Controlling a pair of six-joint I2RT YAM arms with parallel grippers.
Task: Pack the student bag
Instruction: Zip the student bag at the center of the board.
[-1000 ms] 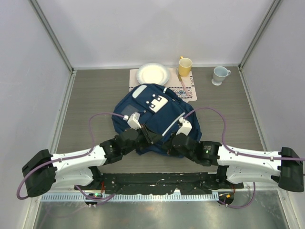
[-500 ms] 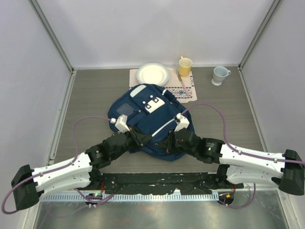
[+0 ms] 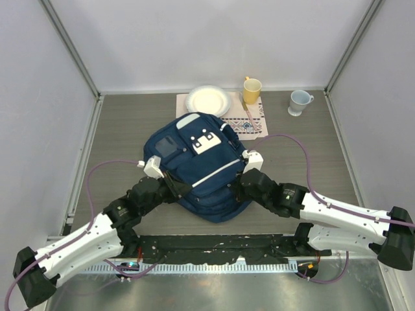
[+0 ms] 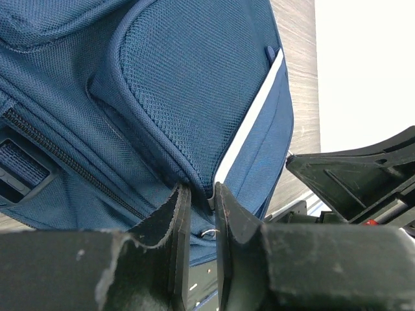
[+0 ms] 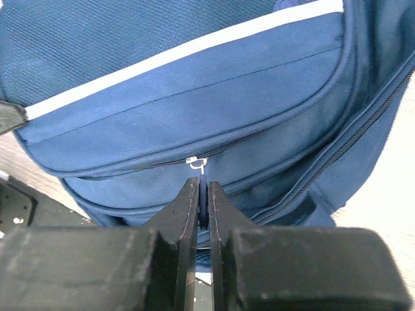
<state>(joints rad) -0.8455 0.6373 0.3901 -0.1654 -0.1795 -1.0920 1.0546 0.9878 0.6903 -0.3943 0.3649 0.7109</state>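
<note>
The left tool [image 3: 176, 188] meets the near-left side of the backpack [image 3: 198, 155]. Its wrist view shows the tool [image 4: 200, 194] almost closed, with a fold of blue fabric at the edge of a front pocket nipped between its fingers [image 4: 175, 217]. The backpack lies flat in the middle of the worktop [image 3: 117, 129], front pockets up, between the two arms. The right tool [image 3: 238, 190] sits at the near-right side; seen from its wrist, the tool [image 5: 201, 188] is pinched nearly closed on the zip pull [image 5: 202, 176] of a front pocket. Behind the backpack are a white plate [image 3: 208, 101], a patterned cloth [image 3: 257, 124], a yellow cup [image 3: 251, 89] and, further right, a pale mug [image 3: 299, 102].
</note>
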